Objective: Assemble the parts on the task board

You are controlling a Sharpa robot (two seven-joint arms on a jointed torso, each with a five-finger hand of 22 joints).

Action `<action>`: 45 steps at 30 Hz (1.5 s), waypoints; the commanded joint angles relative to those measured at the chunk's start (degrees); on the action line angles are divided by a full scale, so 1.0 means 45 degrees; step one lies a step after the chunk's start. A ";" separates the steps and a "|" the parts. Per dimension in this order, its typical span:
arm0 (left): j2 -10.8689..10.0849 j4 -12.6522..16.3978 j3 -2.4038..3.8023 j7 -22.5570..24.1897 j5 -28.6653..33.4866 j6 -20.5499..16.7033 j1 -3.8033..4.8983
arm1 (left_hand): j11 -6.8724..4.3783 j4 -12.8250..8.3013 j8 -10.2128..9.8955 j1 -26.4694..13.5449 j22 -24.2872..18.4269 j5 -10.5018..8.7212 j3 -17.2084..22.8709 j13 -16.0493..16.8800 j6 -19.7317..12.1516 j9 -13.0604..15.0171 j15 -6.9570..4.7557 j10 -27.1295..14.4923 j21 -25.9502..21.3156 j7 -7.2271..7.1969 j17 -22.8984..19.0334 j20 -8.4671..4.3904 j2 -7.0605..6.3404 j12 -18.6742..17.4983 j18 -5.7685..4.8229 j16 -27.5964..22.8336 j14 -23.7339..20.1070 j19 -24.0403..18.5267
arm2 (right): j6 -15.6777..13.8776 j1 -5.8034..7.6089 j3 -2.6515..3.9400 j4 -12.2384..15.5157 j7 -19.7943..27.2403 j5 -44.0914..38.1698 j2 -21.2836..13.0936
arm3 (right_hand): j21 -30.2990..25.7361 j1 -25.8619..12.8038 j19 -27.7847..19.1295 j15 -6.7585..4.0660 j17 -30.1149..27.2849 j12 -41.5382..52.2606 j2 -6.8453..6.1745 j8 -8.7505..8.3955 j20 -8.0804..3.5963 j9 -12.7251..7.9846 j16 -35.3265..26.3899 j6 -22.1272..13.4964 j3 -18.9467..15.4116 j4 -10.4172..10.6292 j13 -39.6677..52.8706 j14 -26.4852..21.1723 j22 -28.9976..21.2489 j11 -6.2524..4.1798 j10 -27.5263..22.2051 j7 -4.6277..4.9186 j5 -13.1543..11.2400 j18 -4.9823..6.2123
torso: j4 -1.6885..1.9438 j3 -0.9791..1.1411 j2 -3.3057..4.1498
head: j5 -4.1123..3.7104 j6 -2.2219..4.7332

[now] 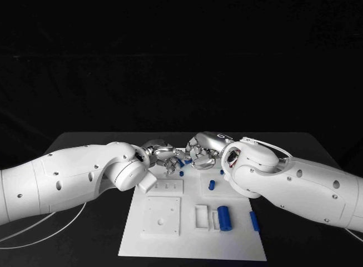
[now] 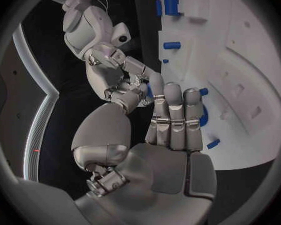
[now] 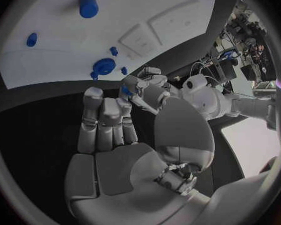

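Hands meet at the far edge of the flat white task board point(image 1: 193, 245), and that closeness looks purposeful: the silver left hand point(image 1: 160, 153) and the silver right hand point(image 1: 204, 156) are fingertip to fingertip above the black table point(image 1: 85, 139), with a small blue part point(image 1: 181, 163) showing between them. From the left wrist view the left hand's fingers point(image 2: 173, 116) stand together and upright with blue showing just behind them, and the right hand point(image 2: 125, 80) reaches in toward them. The right wrist view shows the left hand point(image 3: 143, 85) pinching a small blue piece point(image 3: 125, 90) at its fingertips, while the right hand's own fingers point(image 3: 106, 120) stand together with nothing plainly between them. I judge this a hand-over or a re-grip of the piece in mid-air, but which hand bears the load I cannot tell for certain.

On the board the other parts wait: a thick blue cylinder point(image 1: 224, 216) lying beside a raised white block point(image 1: 201, 217), a slim blue pin point(image 1: 254, 220) near the right edge, and a short blue peg point(image 1: 212, 184) further back. A square white plate with small holes point(image 1: 163, 216) sits on the left half, likely a seat for later pieces.
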 commanded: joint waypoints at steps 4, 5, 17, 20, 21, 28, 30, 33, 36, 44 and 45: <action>-0.0070 -0.0004 0.0032 -0.0089 -0.0537 0.0207 0.0038 | -0.0135 -0.0167 -0.0021 -0.0121 -0.0017 0.0620 0.0037 0.0296 0.1085 0.3294 -0.0377 0.0132 0.0374 -0.1044 0.0009 -0.1157 -0.0019 0.0598 0.0117 0.0502 0.0139 0.0121 | -0.0020 -0.0062 -0.0024 0.0026 0.0152 0.0190 -0.0082 | -0.0032 -0.0176 0.0069 -0.0043 -0.0026 -0.0107 -0.0015 -0.0079 -0.0027 0.0319 -0.0065 0.1388 -0.0184 -0.0007 0.0029 0.0026 0.0136 -0.0022 0.0088 0.0575 0.0313 0.0097 | 0.0021 0.0002 -0.0001 | -0.0015 0.0022; -0.0075 -0.0016 0.0032 -0.0094 -0.0547 0.0200 0.0038 | -0.0146 -0.0180 -0.0037 -0.0133 -0.0023 0.0677 0.0033 0.0327 0.1100 0.3354 -0.0395 0.0122 0.0420 -0.1052 0.0007 -0.1175 -0.0013 0.0671 0.0115 0.0568 0.0146 0.0126 | -0.0023 -0.0066 -0.0024 0.0034 0.0153 0.0207 -0.0089 | -0.0034 -0.0190 0.0072 -0.0043 -0.0028 -0.0114 -0.0018 -0.0087 -0.0028 0.0331 -0.0065 0.1396 -0.0210 -0.0005 0.0033 0.0028 0.0136 -0.0024 0.0094 0.0574 0.0399 0.0097 | 0.0015 -0.0001 -0.0002 | 0.0006 0.0017; -0.0137 -0.0017 0.0033 -0.0116 -0.0583 0.0324 0.0038 | -0.0201 -0.0289 -0.0268 -0.0226 -0.0139 0.1386 0.0090 0.0503 0.1218 0.3913 -0.0511 -0.0050 0.0804 -0.1101 -0.0132 -0.1319 0.0034 0.1238 0.0091 0.1037 0.0089 0.0086 | -0.0320 -0.0116 -0.0030 -0.0242 0.0190 0.1035 -0.0106 | -0.0205 -0.1114 -0.0063 0.0258 -0.0161 -0.0949 -0.1030 -0.0977 -0.0060 0.0127 -0.0306 0.0031 -0.2418 0.0417 -0.0488 -0.0083 0.0071 0.0353 -0.0281 0.0994 0.1553 0.0097 | 0.0020 -0.0015 -0.0004 | 0.0055 -0.0030; -0.0154 -0.0027 0.0033 -0.0122 -0.0587 0.0323 0.0038 | -0.0209 -0.0309 -0.0313 -0.0233 -0.0166 0.1550 0.0103 0.0514 0.1226 0.4009 -0.0527 -0.0071 0.0863 -0.1106 -0.0169 -0.1339 0.0050 0.1317 0.0089 0.1102 0.0086 0.0076 | -0.0329 -0.0143 -0.0032 -0.0253 0.0199 0.1043 -0.0134 | -0.0325 -0.1033 -0.0149 0.0313 -0.0193 -0.1103 -0.1010 -0.1131 -0.0082 0.0055 -0.0387 -0.0127 -0.3097 0.0441 -0.0670 -0.0110 0.0026 0.0404 -0.0315 0.1050 0.1736 0.0097 | 0.0037 -0.0016 -0.0005 | 0.0053 -0.0048; -0.0155 -0.0031 0.0033 -0.0122 -0.0589 0.0328 0.0038 | -0.0209 -0.0312 -0.0320 -0.0235 -0.0169 0.1573 0.0104 0.0515 0.1225 0.4021 -0.0528 -0.0076 0.0871 -0.1106 -0.0174 -0.1341 0.0050 0.1326 0.0088 0.1111 0.0085 0.0073 | -0.0335 -0.0148 -0.0032 -0.0253 0.0201 0.1060 -0.0143 | -0.0337 -0.1002 -0.0152 0.0319 -0.0197 -0.1112 -0.0999 -0.1143 -0.0085 0.0048 -0.0395 -0.0129 -0.3157 0.0449 -0.0690 -0.0111 0.0021 0.0409 -0.0314 0.1055 0.1750 0.0097 | 0.0037 -0.0016 -0.0005 | 0.0053 -0.0048; -0.0188 -0.0072 0.0033 -0.0200 -0.0686 0.0406 0.0038 | -0.0213 -0.0319 -0.0353 -0.0260 -0.0191 0.1654 0.0102 0.0520 0.1243 0.4093 -0.0536 -0.0093 0.0913 -0.1109 -0.0204 -0.1352 0.0065 0.1381 0.0082 0.1157 0.0077 0.0057 | -0.0503 -0.0205 -0.0034 -0.0218 0.0147 0.1062 -0.0305 | -0.0386 -0.0837 -0.0166 0.0317 -0.0207 -0.1128 -0.0959 -0.1175 -0.0086 0.0021 -0.0426 -0.0109 -0.3256 0.0489 -0.0749 -0.0113 0.0000 0.0411 -0.0305 0.1058 0.1801 0.0097 | 0.0017 -0.0020 -0.0004 | 0.0072 -0.0046; -0.0202 -0.0071 0.0033 -0.0250 -0.0728 0.0508 0.0038 | -0.0216 -0.0329 -0.0363 -0.0261 -0.0198 0.1681 0.0104 0.0521 0.1248 0.4114 -0.0539 -0.0096 0.0925 -0.1112 -0.0212 -0.1356 0.0069 0.1399 0.0082 0.1172 0.0077 0.0051 | -0.0751 -0.0237 -0.0034 -0.0245 0.0155 0.1062 -0.0382 | -0.0410 -0.0779 -0.0173 0.0326 -0.0213 -0.1140 -0.0972 -0.1223 -0.0083 -0.0006 -0.0442 -0.0157 -0.3278 0.0521 -0.0776 -0.0117 -0.0009 0.0423 -0.0317 0.1071 0.1800 0.0097 | 0.0009 -0.0014 -0.0001 | 0.0091 -0.0048; -0.0206 -0.0086 0.0033 -0.0471 -0.0954 0.0850 0.0039 | -0.0220 -0.0355 -0.0382 -0.0265 -0.0211 0.1730 0.0105 0.0524 0.1264 0.4157 -0.0547 -0.0105 0.0953 -0.1117 -0.0229 -0.1365 0.0070 0.1434 0.0081 0.1204 0.0076 0.0043 | -0.1223 -0.0239 -0.0032 -0.0414 0.0192 0.1063 -0.0584 | -0.0456 -0.0668 -0.0177 0.0416 -0.0222 -0.1133 -0.1032 -0.1493 -0.0086 -0.0168 -0.0469 -0.0536 -0.3295 0.0606 -0.0814 -0.0118 -0.0028 0.0523 -0.0328 0.1182 0.1813 0.0097 | 0.0002 0.0001 -0.0003 | 0.0127 -0.0059; -0.0265 -0.0121 0.0034 -0.0880 -0.1282 0.1282 0.0040 | -0.0228 -0.0395 -0.0408 -0.0279 -0.0229 0.1818 0.0098 0.0531 0.1290 0.4214 -0.0557 -0.0110 0.0992 -0.1125 -0.0250 -0.1375 0.0052 0.1487 0.0079 0.1251 0.0077 0.0034 | -0.1633 -0.0239 -0.0030 -0.0549 0.0293 0.1217 -0.0828 | -0.0480 -0.0617 -0.0172 0.0452 -0.0226 -0.1122 -0.1041 -0.1540 -0.0086 -0.0225 -0.0482 -0.0555 -0.3282 0.0695 -0.0836 -0.0115 -0.0038 0.0557 -0.0331 0.1215 0.1930 0.0097 | 0.0015 -0.0010 -0.0003 | 0.0144 -0.0066; -0.0360 -0.0645 0.0071 -0.1741 -0.2075 0.2885 0.0095 | -0.0258 -0.0349 -0.0479 -0.0433 -0.0293 0.1636 0.0034 0.0557 0.1386 0.4372 -0.0593 -0.0130 0.1090 -0.1156 -0.0305 -0.1403 0.0095 0.1651 0.0071 0.1395 0.0076 0.0006 | -0.2558 0.0091 0.0131 -0.1399 0.0974 0.3270 -0.1229 | -0.0681 -0.0438 -0.0369 0.0523 -0.0327 -0.1248 -0.1130 -0.1673 -0.0021 -0.0392 -0.0701 -0.0629 -0.3107 0.0943 -0.1002 -0.0259 -0.0092 0.0627 -0.0486 0.1282 0.2120 0.0096 | 0.0007 0.0023 -0.0024 | 0.0286 -0.0170; -0.0355 -0.0718 0.0071 -0.1848 -0.2288 0.3101 0.0172 | -0.0261 -0.0338 -0.0489 -0.0454 -0.0303 0.1615 0.0027 0.0559 0.1398 0.4392 -0.0596 -0.0130 0.1103 -0.1158 -0.0314 -0.1407 0.0109 0.1671 0.0071 0.1411 0.0075 0.0006 | -0.2714 0.0179 0.0133 -0.1634 0.1081 0.3855 -0.1240 | -0.0858 -0.0426 -0.0570 0.0529 -0.0436 -0.1395 -0.1141 -0.1685 0.0052 -0.0413 -0.0927 -0.0631 -0.3003 0.0997 -0.1110 -0.0422 -0.0160 0.0658 -0.0605 0.1309 0.2114 0.0086 | 0.0003 0.0026 -0.0022 | 0.0282 -0.0187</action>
